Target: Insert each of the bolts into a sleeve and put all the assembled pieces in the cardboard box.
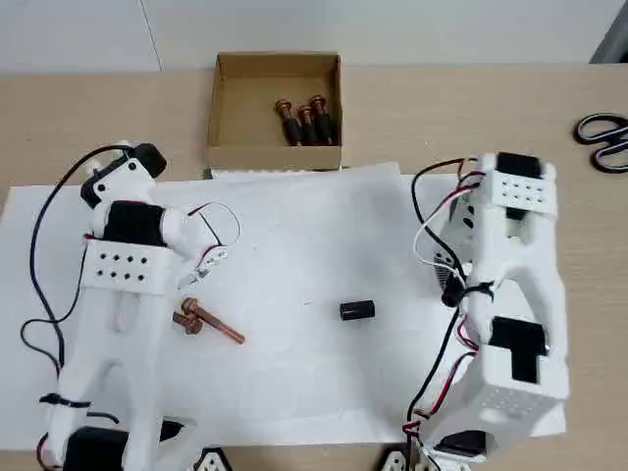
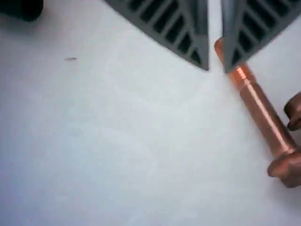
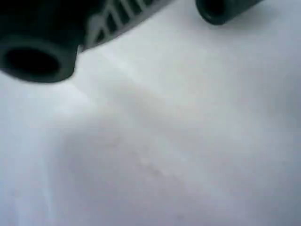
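Two copper bolts lie side by side on the white paper, a long one (image 1: 221, 327) (image 2: 261, 110) and a second one (image 1: 186, 322) (image 2: 294, 110). My left gripper (image 2: 216, 69) hovers over the long bolt's tip, its dark ribbed fingers (image 2: 178, 23) shut to a thin slit with nothing between them. A loose black sleeve (image 1: 357, 311) (image 3: 221, 9) (image 2: 19, 7) rests mid-paper. My right gripper (image 3: 70, 35) is shut on another black sleeve (image 3: 35, 59), whose open end faces the camera beside a ribbed finger (image 3: 113, 21). The cardboard box (image 1: 224, 108) holds three assembled pieces (image 1: 306, 120).
The white paper (image 1: 294, 245) covers most of the wooden table. Scissors (image 1: 603, 137) lie at the far right edge. Both white arms (image 1: 123, 294) (image 1: 510, 294) stand at the sides, with cables hanging near them.
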You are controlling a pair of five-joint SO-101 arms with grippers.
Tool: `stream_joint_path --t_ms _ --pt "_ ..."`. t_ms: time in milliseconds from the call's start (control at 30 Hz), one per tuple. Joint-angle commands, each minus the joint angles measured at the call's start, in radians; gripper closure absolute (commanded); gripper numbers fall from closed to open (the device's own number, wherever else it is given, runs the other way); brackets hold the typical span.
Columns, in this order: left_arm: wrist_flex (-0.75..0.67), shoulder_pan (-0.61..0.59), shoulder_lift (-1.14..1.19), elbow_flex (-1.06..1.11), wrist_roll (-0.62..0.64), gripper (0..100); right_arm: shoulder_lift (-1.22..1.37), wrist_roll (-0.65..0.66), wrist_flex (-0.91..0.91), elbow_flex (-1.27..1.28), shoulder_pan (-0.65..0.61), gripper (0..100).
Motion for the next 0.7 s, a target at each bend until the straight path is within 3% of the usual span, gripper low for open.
stream_joint_path --t_ms 0,100,300,667 --pt "0.005 -0.002 0.014 -0.041 0.018 99 -0.076 0.014 0.002 0.014 0.039 99.5" --pt "-0.003 -0.023 0.015 -0.022 0.018 99 -0.084 0.032 0.002 0.035 0.062 99.5" --pt "-0.15 -0.143 0.015 0.136 -0.048 99 -0.087 0.032 0.002 0.055 0.107 99.5" --pt "-0.236 -0.146 0.015 0.332 -0.048 99 -0.087 0.052 0.001 0.057 0.107 99.5"
